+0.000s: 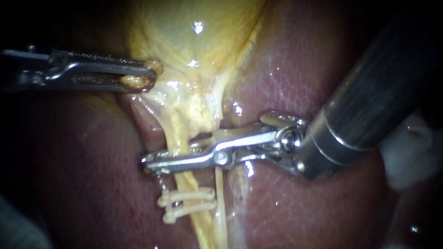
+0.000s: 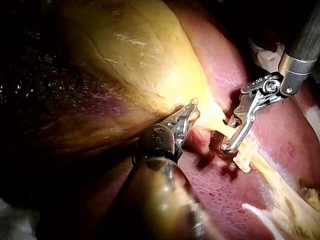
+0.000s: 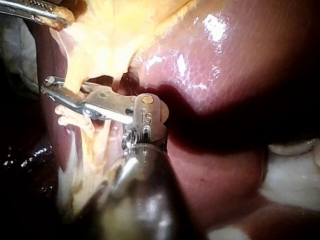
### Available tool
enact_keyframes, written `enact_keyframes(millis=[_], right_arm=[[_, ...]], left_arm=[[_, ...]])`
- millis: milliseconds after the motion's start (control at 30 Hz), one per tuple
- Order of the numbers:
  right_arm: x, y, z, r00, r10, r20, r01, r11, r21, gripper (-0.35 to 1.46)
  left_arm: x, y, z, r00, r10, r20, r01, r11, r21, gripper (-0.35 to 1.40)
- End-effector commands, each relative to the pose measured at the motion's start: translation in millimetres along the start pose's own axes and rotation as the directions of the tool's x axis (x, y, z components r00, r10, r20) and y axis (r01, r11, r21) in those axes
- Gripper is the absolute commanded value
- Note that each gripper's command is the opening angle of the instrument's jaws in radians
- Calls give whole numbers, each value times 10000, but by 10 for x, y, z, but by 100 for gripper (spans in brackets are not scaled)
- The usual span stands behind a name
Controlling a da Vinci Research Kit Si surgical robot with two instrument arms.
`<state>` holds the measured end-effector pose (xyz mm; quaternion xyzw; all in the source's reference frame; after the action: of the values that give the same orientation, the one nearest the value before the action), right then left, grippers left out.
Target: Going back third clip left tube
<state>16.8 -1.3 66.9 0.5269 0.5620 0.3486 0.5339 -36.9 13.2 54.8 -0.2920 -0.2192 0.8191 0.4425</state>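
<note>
Pinching the left tube (image 1: 176, 135) mid-frame above two clips (image 1: 185, 197), my right instrument's (image 1: 149, 165) jaws must open, then back off, while my left instrument (image 1: 148, 75) grips the gallbladder (image 1: 194, 38) upper left

From where I stand, the endoscope hangs close over the tissue, facing the tube (image 1: 179, 135) where the right instrument (image 1: 149, 164) crosses it. The left instrument (image 1: 148, 75) lies further on, beside the gallbladder (image 1: 195, 43). Each wrist camera rides behind its own shaft and looks along it to the tip, nearer still. All three views share tube, both tips and gallbladder edge.
</note>
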Motion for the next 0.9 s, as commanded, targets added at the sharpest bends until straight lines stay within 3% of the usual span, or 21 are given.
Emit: enact_keyframes(millis=[33,67,133,267,400,567,733,833,900], right_arm=[[0,0,0,10000,-3,6,3,10000,6,-35],[-1,0,1,10000,-4,28,4,10000,14,-32],[-1,2,2,9999,-17,-104,16,10000,-73,-5],[-1,6,8,9995,-44,-313,37,9998,-215,31],[-2,9,12,9988,-324,-374,299,9974,-660,40],[-7,16,12,9925,-1155,393,1200,9824,-1432,43],[-10,15,10,9768,-1919,953,2060,9633,-1719,45],[-11,7,6,9571,-2537,1402,2769,9430,-1846,46],[-13,0,0,9314,-3137,1847,3487,9147,-2043,47]], left_arm=[[0,0,0,10000,-4,1,4,10000,5,-35],[0,0,0,10000,-4,1,4,10000,5,-35],[0,0,0,10000,-4,1,4,10000,5,-35],[0,0,0,10000,-4,1,4,10000,5,-35],[0,0,0,10000,-4,1,4,10000,5,-35],[0,0,0,10000,-5,0,5,10000,6,-35],[0,0,0,10000,-4,0,4,10000,5,-35],[-1,0,-1,10000,-2,2,2,10000,3,-35],[-1,0,-2,10000,1,3,-1,10000,0,-35]])
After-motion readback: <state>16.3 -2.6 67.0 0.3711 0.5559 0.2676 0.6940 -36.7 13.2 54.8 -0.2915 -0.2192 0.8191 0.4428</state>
